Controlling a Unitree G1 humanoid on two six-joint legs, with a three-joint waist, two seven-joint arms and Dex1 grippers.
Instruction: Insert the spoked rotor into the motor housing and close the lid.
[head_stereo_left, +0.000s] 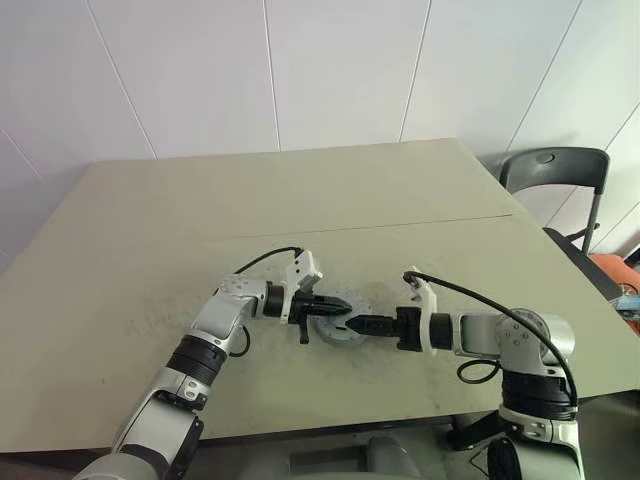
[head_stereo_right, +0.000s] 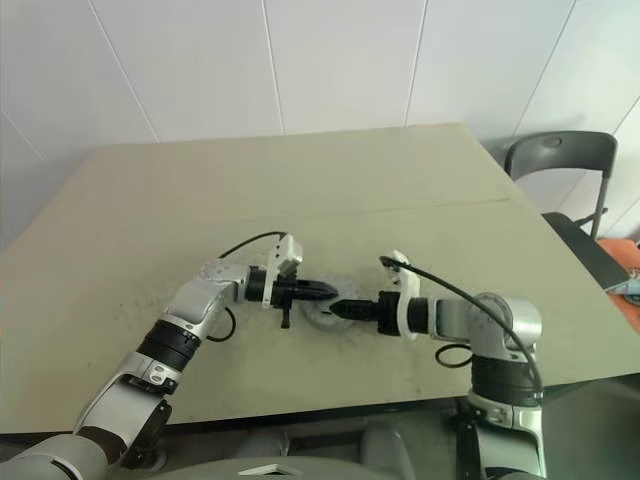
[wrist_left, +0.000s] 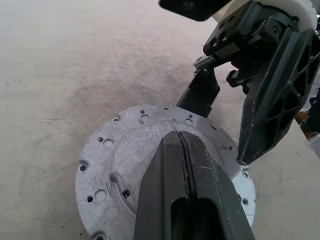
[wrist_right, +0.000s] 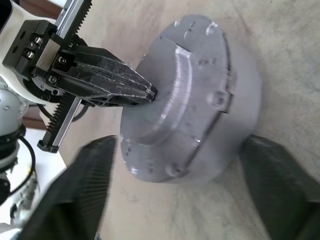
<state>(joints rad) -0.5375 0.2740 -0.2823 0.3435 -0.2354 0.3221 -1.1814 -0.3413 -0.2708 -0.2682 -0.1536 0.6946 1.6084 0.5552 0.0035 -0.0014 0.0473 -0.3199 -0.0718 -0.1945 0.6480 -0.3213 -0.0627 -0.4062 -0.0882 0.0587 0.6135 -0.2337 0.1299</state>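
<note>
The lid (wrist_left: 120, 170), a grey metal disc with small holes, lies flat on the table (head_stereo_left: 300, 200) as the top of a squat grey round stack (wrist_right: 200, 90). The motor housing and the spoked rotor are hidden beneath it. My left gripper (wrist_left: 181, 134) is shut, its joined tips resting on the middle of the lid. My right gripper (wrist_right: 178, 142) comes from the opposite side, open, with one finger on each side of the stack. From the head, both grippers (head_stereo_left: 348, 305) (head_stereo_left: 350, 324) meet tip to tip over the lid (head_stereo_left: 338, 328).
A dark chair (head_stereo_left: 555, 170) stands beyond the table's far right corner. A seam (head_stereo_left: 400, 225) runs across the tabletop behind the work spot. The table's near edge lies just below the arms.
</note>
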